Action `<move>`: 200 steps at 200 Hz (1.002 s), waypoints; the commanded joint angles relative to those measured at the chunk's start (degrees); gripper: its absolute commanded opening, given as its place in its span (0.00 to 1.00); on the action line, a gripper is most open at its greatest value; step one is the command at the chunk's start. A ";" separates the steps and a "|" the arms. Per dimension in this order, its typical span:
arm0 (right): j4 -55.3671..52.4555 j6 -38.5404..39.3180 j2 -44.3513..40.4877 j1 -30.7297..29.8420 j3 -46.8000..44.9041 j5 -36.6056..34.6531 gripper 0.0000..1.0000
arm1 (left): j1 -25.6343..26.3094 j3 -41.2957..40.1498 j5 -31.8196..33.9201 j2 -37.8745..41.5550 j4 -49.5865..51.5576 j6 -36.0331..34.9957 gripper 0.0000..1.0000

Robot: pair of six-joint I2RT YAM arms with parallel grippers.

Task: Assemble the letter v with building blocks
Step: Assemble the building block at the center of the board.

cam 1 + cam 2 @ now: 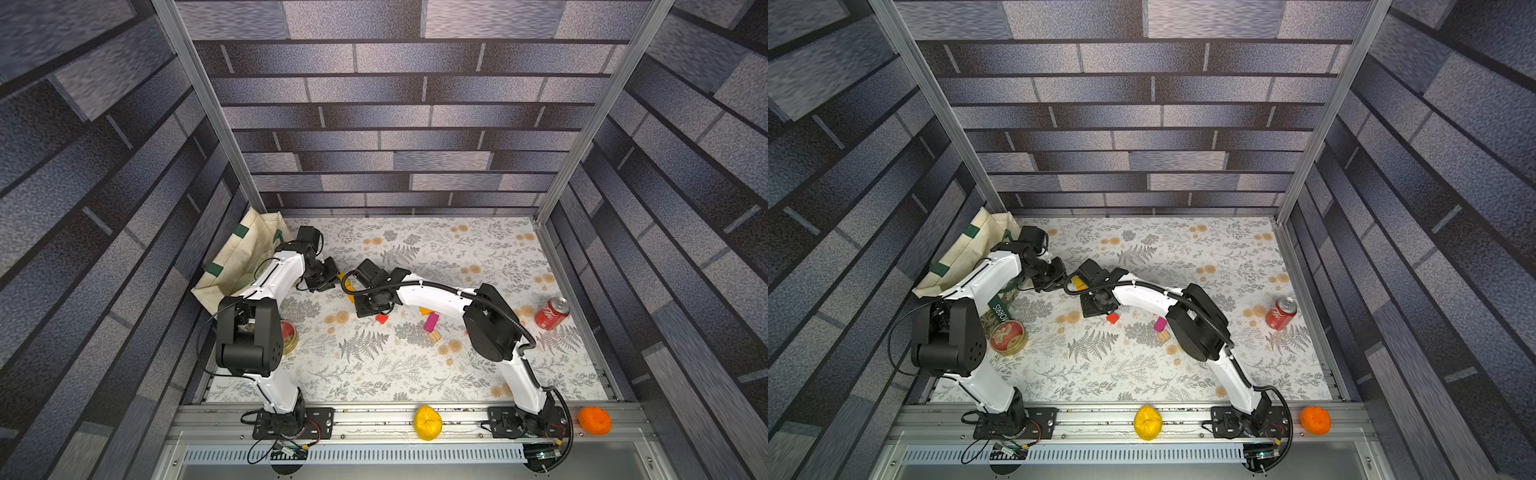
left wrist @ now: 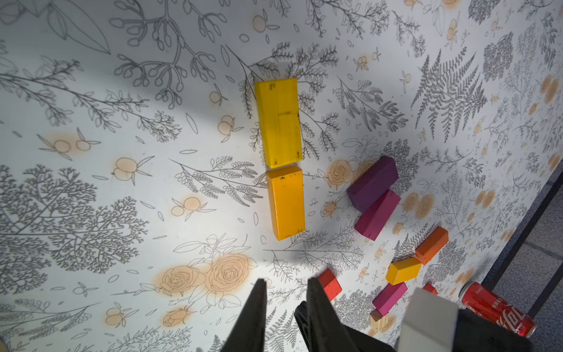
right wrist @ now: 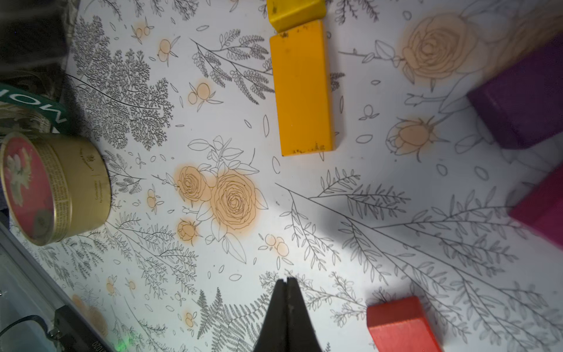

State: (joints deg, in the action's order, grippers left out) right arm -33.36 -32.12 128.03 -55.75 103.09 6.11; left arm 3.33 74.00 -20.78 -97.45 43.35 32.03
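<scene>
V's first arm: yellow block (image 2: 278,122) and orange block (image 2: 286,202) lying end to end on worktop (image 2: 122,213). Nearby, purple block (image 2: 373,183) touching magenta block (image 2: 377,215). Both holding nothing: left gripper (image 2: 286,282) hanging slightly open, right gripper (image 3: 286,280) pinched tight. Likely next, red block (image 3: 402,323): pinching narrow sides, keeping flat.

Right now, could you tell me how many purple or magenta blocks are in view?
3. A dark purple block and a magenta block lie touching each other; a second magenta block lies next to the wood cube. More may be hidden.
</scene>
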 commanded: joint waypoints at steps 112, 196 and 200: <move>0.32 -3.02 5.70 1.51 3.24 1.66 0.00 | -0.35 -0.70 0.85 -5.51 2.33 0.76 0.19; 4.69 -6.07 7.39 2.46 2.02 2.16 0.00 | 0.61 -0.56 2.56 -4.47 3.22 0.38 0.22; 4.71 -6.15 7.33 2.49 2.02 2.18 0.00 | 0.68 -0.52 2.37 -4.64 3.30 0.40 0.22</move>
State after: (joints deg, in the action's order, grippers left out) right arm -29.71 -36.64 133.51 -53.84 105.43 7.75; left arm 3.73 73.49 -19.22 -102.69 44.58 32.18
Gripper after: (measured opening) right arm 0.043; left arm 0.223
